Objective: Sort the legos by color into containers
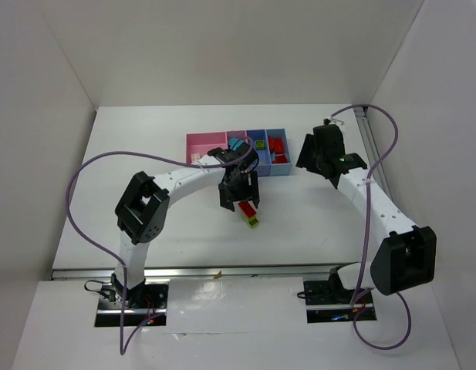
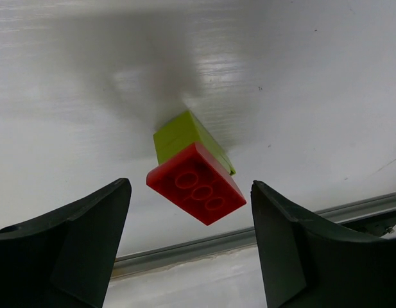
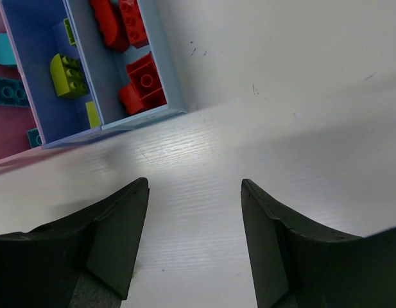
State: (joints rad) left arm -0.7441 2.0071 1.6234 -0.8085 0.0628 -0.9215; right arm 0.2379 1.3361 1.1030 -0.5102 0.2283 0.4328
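Note:
A red lego (image 2: 196, 184) stuck to a yellow-green lego (image 2: 183, 133) lies tilted on the white table, its hollow underside facing the left wrist camera. My left gripper (image 2: 190, 186) hangs open just over this pair (image 1: 251, 216), fingers apart on either side without touching it. The containers (image 1: 193, 139) stand in a row behind it. One blue bin (image 3: 167, 61) holds red legos (image 3: 145, 82). Beside it another blue bin holds yellow-green legos (image 3: 67, 76), and a pink bin holds cyan legos (image 3: 9, 93). My right gripper (image 3: 194, 192) is open and empty, right of the bins.
A metal rail (image 1: 222, 271) runs along the table's near edge, also seen in the left wrist view as a grey strip (image 2: 204, 245). Purple cables (image 1: 83, 200) loop beside both arms. White walls close in the table at the back and sides.

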